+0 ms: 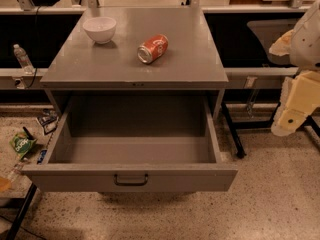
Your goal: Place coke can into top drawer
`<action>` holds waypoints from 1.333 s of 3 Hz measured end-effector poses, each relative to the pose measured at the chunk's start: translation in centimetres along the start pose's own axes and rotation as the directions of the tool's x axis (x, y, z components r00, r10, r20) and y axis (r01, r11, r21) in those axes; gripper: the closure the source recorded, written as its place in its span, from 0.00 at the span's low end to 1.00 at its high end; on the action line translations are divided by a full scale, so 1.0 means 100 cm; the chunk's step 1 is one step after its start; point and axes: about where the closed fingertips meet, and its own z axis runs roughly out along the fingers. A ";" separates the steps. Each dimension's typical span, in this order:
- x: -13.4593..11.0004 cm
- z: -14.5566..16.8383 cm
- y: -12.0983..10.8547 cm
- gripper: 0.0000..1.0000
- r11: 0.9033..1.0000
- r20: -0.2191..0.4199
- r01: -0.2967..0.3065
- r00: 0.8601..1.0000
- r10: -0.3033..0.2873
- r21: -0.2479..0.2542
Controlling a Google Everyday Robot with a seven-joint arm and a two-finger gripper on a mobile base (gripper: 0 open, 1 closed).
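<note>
The can is lying sideways on the top behind the drawer, which is standing open to receive it. The gripper is hanging right of the drawer; it is fully open.

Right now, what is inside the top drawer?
The open top drawer shows only bare grey floor and walls; the strip behind its front panel is hidden. The coke can lies on the cabinet top, and the gripper hangs at the right edge.
</note>
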 end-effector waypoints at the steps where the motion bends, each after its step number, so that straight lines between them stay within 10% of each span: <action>1: 0.000 0.000 0.000 0.00 1.000 0.000 0.000 1.000 0.000 0.000; 3: -0.031 0.033 -0.045 0.00 0.978 0.028 0.208 0.978 -0.207 -0.035; 4: -0.056 0.060 -0.091 0.00 0.926 0.043 0.373 0.928 -0.371 -0.065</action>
